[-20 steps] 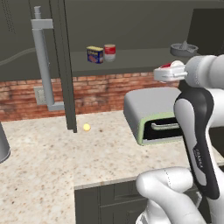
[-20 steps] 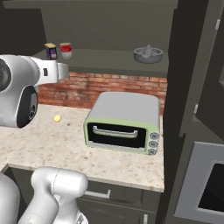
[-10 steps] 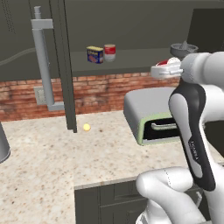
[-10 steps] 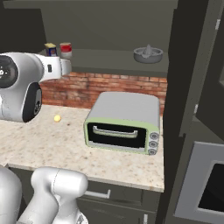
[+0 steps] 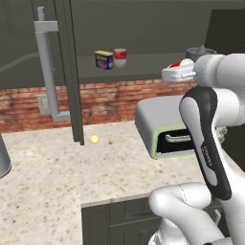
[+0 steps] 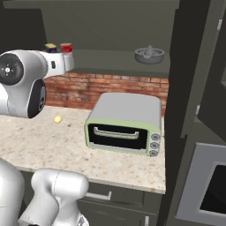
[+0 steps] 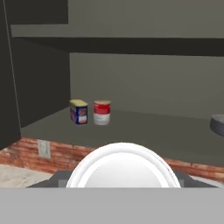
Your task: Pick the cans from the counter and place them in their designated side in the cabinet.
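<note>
My gripper (image 5: 172,72) is shut on the bright red can (image 5: 176,64), which it holds on its side in the air in front of the cabinet shelf (image 5: 148,64), above the toaster oven. In the hand view this can's white round end (image 7: 122,168) sits at the bottom middle and hides the fingertips. The other can (image 5: 120,56), silver-grey with a red band, stands upright on the left part of the shelf (image 7: 144,127), next to a blue-and-yellow tin (image 5: 103,60). That can (image 7: 102,112) is ahead and left of the hand. The beige counter (image 5: 62,182) lies below.
A grey-and-green toaster oven (image 5: 160,122) stands on the counter under the hand. A grey juicer bowl (image 6: 150,54) sits on the right of the shelf. The open cabinet door with its tall bar handle (image 5: 46,67) hangs at left. A small yellow ball (image 5: 94,139) lies on the counter.
The hand with the red can has risen a little and moved closer to the shelf. The can and tin on the shelf have not moved.
</note>
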Tool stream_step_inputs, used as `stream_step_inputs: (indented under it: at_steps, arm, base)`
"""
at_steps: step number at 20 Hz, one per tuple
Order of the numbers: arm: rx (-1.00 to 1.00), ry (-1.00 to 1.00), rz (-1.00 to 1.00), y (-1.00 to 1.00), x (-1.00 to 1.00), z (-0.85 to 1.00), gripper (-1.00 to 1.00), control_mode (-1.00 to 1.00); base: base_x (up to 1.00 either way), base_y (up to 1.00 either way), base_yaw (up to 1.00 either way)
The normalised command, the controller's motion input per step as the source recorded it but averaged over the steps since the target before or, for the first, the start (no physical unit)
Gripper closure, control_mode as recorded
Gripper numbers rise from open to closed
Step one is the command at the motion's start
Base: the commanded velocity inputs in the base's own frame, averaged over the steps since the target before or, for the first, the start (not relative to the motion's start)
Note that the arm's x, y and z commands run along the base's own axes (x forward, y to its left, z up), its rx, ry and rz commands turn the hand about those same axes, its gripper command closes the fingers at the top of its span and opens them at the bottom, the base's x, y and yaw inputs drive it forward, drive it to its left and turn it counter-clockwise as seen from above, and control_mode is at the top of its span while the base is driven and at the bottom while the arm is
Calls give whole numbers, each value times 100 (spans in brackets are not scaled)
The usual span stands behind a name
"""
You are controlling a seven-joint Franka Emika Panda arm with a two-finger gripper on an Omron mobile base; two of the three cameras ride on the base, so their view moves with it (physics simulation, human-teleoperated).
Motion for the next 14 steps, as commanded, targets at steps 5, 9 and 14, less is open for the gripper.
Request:
stream_step_inputs:
  at_steps: [5, 9, 14]
  arm:
    - [-1, 0, 1, 0, 20, 9, 100, -100]
    - [-1, 0, 1, 2, 20, 1, 100, -100]
    - [-2, 0, 1, 3, 18, 0, 100, -100]
  base:
    - [0, 0, 0]
    - [0, 0, 0]
    - [0, 0, 0]
